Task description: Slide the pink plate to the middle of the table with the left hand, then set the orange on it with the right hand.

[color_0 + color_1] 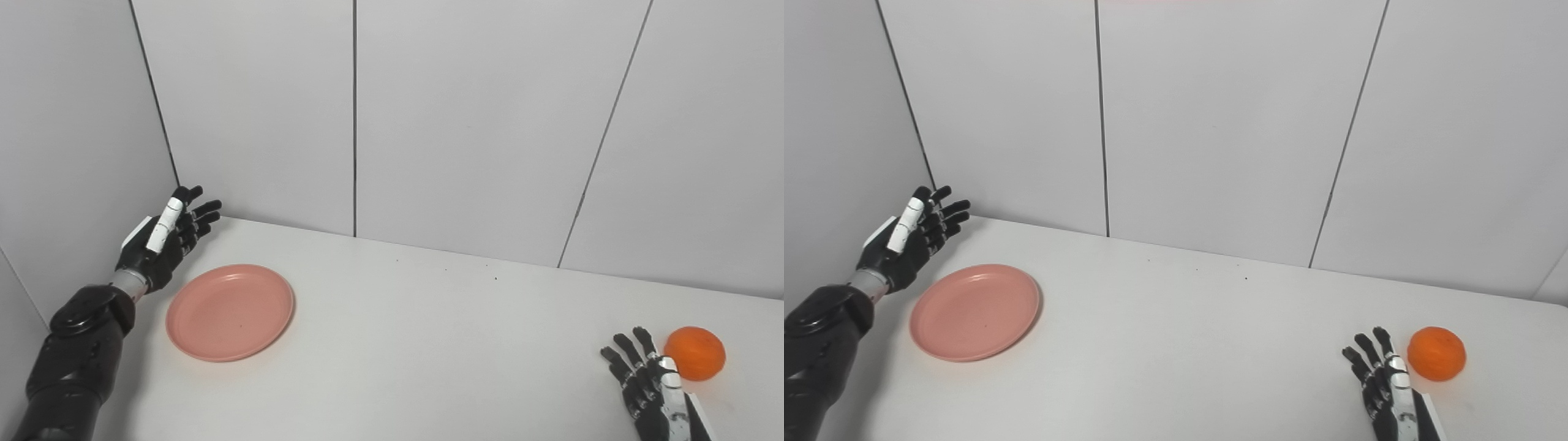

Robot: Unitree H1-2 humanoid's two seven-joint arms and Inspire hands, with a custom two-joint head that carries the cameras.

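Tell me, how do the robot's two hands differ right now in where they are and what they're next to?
The left hand is raised near the wall corner, just beyond the pink plate's far left edge; the right hand sits low at the table's near right, beside the orange. The left hand shows edge-on, fingers pointing away toward the corner; the right hand also shows edge-on, fingers pointing away. Both are open and hold nothing.

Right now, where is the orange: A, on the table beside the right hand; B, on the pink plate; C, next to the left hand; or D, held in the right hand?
A: the orange sits on the table just beside the open right hand, far from the pink plate.
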